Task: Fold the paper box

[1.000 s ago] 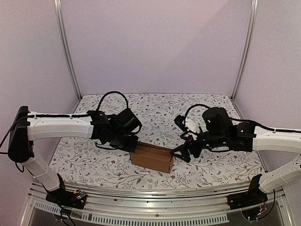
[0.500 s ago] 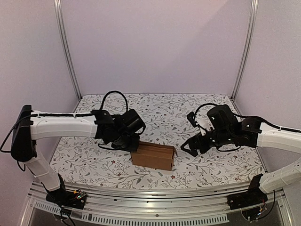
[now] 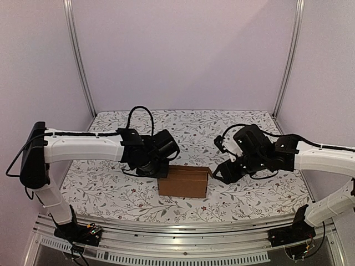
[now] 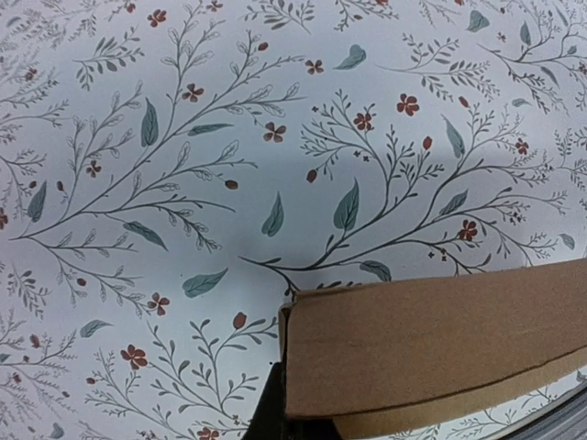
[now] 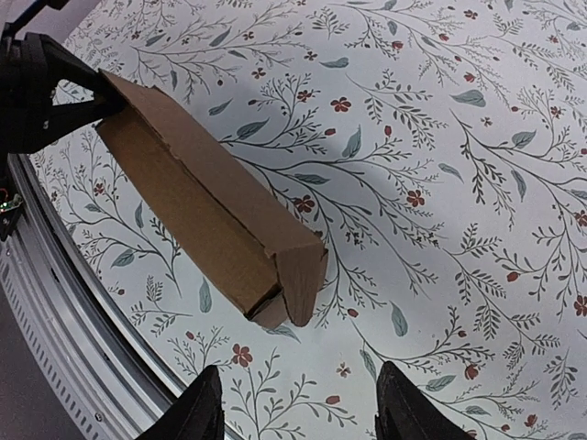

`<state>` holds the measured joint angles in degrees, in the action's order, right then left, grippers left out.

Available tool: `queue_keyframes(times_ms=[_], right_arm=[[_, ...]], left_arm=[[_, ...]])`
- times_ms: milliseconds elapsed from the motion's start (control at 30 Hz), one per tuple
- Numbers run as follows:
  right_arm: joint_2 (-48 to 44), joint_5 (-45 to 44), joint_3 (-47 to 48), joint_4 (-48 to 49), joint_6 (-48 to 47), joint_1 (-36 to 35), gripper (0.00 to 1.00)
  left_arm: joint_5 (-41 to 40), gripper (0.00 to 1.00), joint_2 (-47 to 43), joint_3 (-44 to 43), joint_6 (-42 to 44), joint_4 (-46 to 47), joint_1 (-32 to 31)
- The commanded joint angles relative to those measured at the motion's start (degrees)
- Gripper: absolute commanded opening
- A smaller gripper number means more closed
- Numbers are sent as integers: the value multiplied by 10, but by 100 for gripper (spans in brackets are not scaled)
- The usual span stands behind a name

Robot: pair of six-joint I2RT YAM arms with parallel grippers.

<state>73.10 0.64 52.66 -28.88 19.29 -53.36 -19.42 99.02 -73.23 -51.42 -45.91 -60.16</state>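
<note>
Resting near the front middle of the floral counter (image 3: 244, 191): one paper box (image 3: 183, 182), folded slim. Left fingers (image 5: 78, 101) clenched on its left end; right fingers (image 5: 204, 414) released, apart beside its right end flap.

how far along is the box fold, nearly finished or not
Mostly done: the box is already a slim closed shape standing on the table. In hand: the left gripper is shut on its left end, holding it. Left: the end flap nearest the right gripper sticks out, not tucked in. That gripper's jaws are apart, holding nothing, just short of that end.
</note>
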Motion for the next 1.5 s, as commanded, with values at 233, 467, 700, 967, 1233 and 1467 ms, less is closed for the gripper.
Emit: queue_keyframes(times_ms=[233,467,700,967,1233,1467], right_arm=[[80,-36,55,14,11,-7,42],[102,-37,60,16,24,-17,34],[117,-52,60,15,40,-29,26],[130,-63,65,16,49,-30,14],[125,-64,73,6,62,-36,0],[111,-56,78,-1,96,-41,0]], left_arm=[[62,0,41,22,-15,-97,-30],[58,0,39,23,-19,-98,-30],[52,0,35,26,-23,-99,-31],[44,0,24,34,-33,-98,-32],[23,0,13,37,-56,-100,-41],[-30,0,10,28,-85,-121,-67]])
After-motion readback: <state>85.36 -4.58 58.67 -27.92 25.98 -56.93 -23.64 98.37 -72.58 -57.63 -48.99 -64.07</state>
